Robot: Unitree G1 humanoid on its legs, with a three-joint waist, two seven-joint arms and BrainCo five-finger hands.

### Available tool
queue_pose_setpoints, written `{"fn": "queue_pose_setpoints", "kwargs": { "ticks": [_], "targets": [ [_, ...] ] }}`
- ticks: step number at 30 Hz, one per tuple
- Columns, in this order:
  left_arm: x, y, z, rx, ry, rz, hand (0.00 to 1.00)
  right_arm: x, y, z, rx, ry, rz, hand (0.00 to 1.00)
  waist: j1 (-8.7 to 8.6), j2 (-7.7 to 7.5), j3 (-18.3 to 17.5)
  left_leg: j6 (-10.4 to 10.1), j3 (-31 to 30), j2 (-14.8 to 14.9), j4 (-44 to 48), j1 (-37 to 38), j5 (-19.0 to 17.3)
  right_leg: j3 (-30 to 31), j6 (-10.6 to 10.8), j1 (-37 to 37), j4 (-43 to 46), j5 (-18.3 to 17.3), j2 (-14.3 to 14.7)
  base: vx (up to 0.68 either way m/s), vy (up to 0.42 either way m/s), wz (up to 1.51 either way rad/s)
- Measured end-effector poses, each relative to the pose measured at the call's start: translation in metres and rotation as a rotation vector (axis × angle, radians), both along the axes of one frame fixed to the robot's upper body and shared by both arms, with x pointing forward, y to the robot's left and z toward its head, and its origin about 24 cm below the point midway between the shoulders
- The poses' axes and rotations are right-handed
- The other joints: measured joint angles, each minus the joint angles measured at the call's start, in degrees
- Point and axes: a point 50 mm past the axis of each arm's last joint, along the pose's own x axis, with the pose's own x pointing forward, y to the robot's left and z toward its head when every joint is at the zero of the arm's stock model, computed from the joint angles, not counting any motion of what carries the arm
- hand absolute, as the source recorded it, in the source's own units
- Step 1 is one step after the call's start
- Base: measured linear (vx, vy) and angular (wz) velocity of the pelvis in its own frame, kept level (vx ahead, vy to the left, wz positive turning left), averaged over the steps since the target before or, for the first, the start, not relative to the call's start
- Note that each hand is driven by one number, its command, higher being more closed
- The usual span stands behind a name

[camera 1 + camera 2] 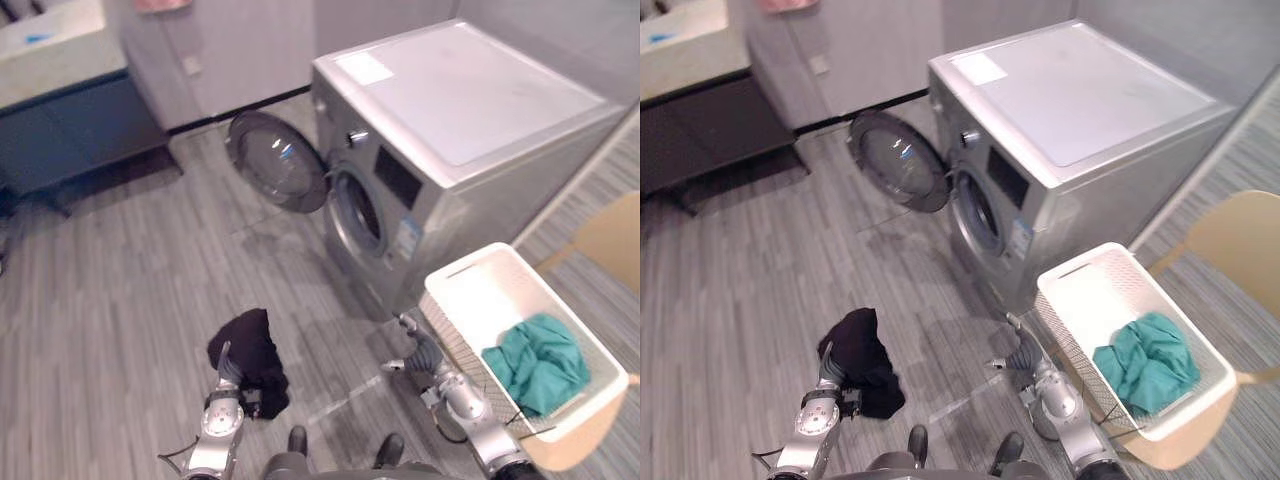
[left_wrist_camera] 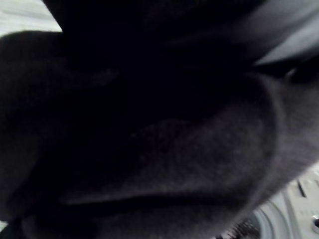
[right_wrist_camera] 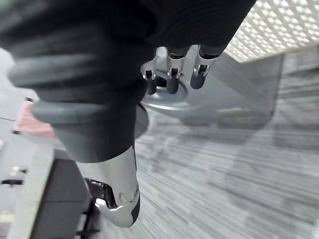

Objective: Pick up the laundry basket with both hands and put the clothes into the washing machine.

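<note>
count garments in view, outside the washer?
2. Black crumpled garment at the left hand; teal crumpled garment inside the white plastic laundry basket. More may hide beneath it or in the drum.

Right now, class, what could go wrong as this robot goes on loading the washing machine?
1. The crumpled black garment at the left hand is well short of the silver front-loading washing machine; it may drop on the floor.
2. The open right hand is close beside the white perforated laundry basket on the tan chair; a nudge might tip it.
3. The round glass door stands swung out; a reaching arm might strike it.
</note>
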Motion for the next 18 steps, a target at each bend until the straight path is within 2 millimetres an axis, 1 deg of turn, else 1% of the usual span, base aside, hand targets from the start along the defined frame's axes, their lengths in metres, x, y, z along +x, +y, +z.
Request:
{"fn": "queue_pose_setpoints", "kwargs": {
  "ticks": [1, 2, 3, 4, 7, 8, 9, 10, 11, 12, 13, 14, 15, 16, 17, 18],
  "targets": [
    [-0.001, -0.001, -0.002, -0.001, 0.01, -0.009, 1.0, -0.002, -0.001, -0.005, -0.005, 0.023, -0.015, 0.0, 0.03, -0.2, 0.14, 0.82, 2.29, -0.07, -0.04, -0.45, 0.6, -1.07, 0.02, -0.22, 0.86, -0.53, -0.7, 0.01, 0.078, 1.18],
    [-0.005, -0.004, -0.006, -0.009, 0.034, -0.027, 1.0, -0.008, -0.003, -0.014, -0.017, 0.071, -0.047, 0.0, 0.13, -0.23, 0.43, 1.5, 8.33, -0.29, -0.09, -0.77, 0.99, -3.67, 0.31, -0.35, 2.52, -1.61, -1.8, 0.04, 0.076, 0.83],
    [-0.009, -0.004, -0.008, -0.01, 0.048, -0.024, 1.0, -0.01, -0.003, -0.019, -0.013, 0.092, -0.059, 0.0, 0.14, -0.3, 0.51, 1.53, 10.91, -0.21, -0.21, -0.87, 0.98, -4.38, 0.51, -0.35, 3.38, -2.15, -2.09, 0.04, 0.105, 0.79],
    [-0.015, -0.001, -0.014, -0.008, 0.08, -0.014, 1.0, -0.014, 0.001, -0.025, -0.007, 0.124, -0.066, 0.0, 0.17, -0.75, 0.76, 1.66, 12.43, -0.24, -0.18, -0.81, 1.07, -5.03, 0.82, -0.1, 4.57, -2.84, -2.43, 0.04, 0.075, 0.49],
    [-0.034, 0.001, -0.03, -0.009, 0.18, 0.004, 1.0, -0.011, 0.009, -0.03, 0.0, 0.141, -0.087, 0.0, 0.18, -1.79, 1.47, 1.66, 10.87, -1.04, -0.42, -0.55, 1.07, -4.65, 1.63, 0.57, 5.02, -3.37, -3.11, 0.04, 0.025, 0.29],
    [-0.04, 0.0, -0.034, -0.017, 0.21, 0.009, 1.0, -0.011, 0.009, -0.032, 0.002, 0.149, -0.105, 0.0, 0.19, -1.84, 1.49, 1.7, 10.57, -1.59, -0.57, -0.26, 1.02, -4.89, 2.11, 0.69, 5.78, -3.73, -3.8, 0.04, 0.048, 0.16],
    [-0.044, -0.001, -0.036, -0.023, 0.222, 0.012, 1.0, -0.011, 0.008, -0.033, 0.005, 0.155, -0.123, 0.0, 0.23, -1.81, 1.56, 2.22, 10.43, -2.37, -0.51, -0.05, 0.56, -5.24, 2.75, 0.69, 7.18, -4.76, -4.69, 0.04, 0.064, 0.23],
    [-0.047, -0.003, -0.038, -0.028, 0.23, 0.014, 1.0, -0.01, 0.007, -0.033, 0.008, 0.158, -0.138, 0.0, 0.01, -1.83, 1.94, 3.5, 10.45, -2.89, 0.15, 0.32, -1.18, -5.53, 3.58, 0.5, 10.47, -7.0, -6.43, 0.04, 0.123, 0.38],
    [-0.051, -0.002, -0.039, -0.026, 0.24, 0.018, 1.0, -0.015, 0.006, -0.036, 0.0, 0.176, -0.159, 0.0, 0.0, -3.42, 3.01, 3.78, 10.7, -4.67, 3.69, 0.15, -4.77, -5.46, 5.11, -0.52, 19.95, -12.11, -12.39, 0.02, 0.103, 0.43],
    [-0.054, 0.0, -0.039, -0.022, 0.246, 0.02, 1.0, -0.018, 0.006, -0.038, -0.003, 0.187, -0.164, 0.0, 0.04, -4.17, 3.45, 3.87, 10.54, -5.64, 5.09, 0.04, -6.05, -5.31, 4.84, -0.61, 23.56, -13.62, -14.76, 0.01, 0.091, 0.43],
    [-0.059, 0.002, -0.041, -0.016, 0.259, 0.024, 1.0, -0.02, 0.004, -0.039, -0.007, 0.194, -0.166, 0.0, -0.15, -5.06, 3.56, 4.08, 10.05, -6.86, 6.21, 0.1, -7.57, -2.07, 1.7, -2.6, 30.2, -14.9, -17.54, 0.05, 0.066, 0.32],
    [-0.059, 0.002, -0.041, -0.017, 0.26, 0.022, 1.0, -0.018, 0.003, -0.038, -0.012, 0.188, -0.166, 0.0, -0.38, -5.05, 4.24, 4.95, 9.88, -7.32, 7.53, -0.02, -8.32, 5.53, -2.17, -6.21, 36.24, -12.81, -18.32, 0.13, 0.152, 0.43],
    [-0.058, 0.003, -0.04, -0.012, 0.255, 0.022, 1.0, -0.017, 0.002, -0.038, -0.016, 0.186, -0.165, 0.0, -1.53, -4.53, 4.71, 5.71, 8.51, -7.49, 8.19, 0.68, -8.86, 14.99, -6.97, -11.11, 43.81, -8.56, -17.47, 0.2, 0.15, 0.51],
    [-0.057, 0.005, -0.04, -0.007, 0.255, 0.021, 1.0, -0.017, 0.003, -0.038, -0.013, 0.186, -0.165, 0.0, -1.81, -4.23, 5.17, 6.01, 6.74, -7.21, 8.29, 1.47, -9.08, 18.58, -4.76, -13.2, 47.02, -8.45, -16.75, 0.27, 0.089, 0.6],
    [-0.052, 0.004, -0.038, -0.004, 0.241, 0.011, 1.0, -0.018, 0.004, -0.038, -0.002, 0.187, -0.169, 0.0, -2.22, -3.64, 5.83, 6.26, 5.08, -6.13, 8.56, 2.15, -10.21, 22.07, -0.1, -15.56, 45.34, -12.58, -12.13, 0.21, -0.013, 0.43],
    [-0.049, 0.004, -0.037, -0.001, 0.234, 0.01, 1.0, -0.018, 0.004, -0.038, 0.002, 0.185, -0.172, 0.0, -2.25, -3.84, 5.83, 6.26, 4.76, -5.84, 8.52, 2.45, -10.49, 22.18, 0.39, -16.3, 43.72, -13.0, -10.82, 0.26, -0.022, 0.32]
  ]
}}
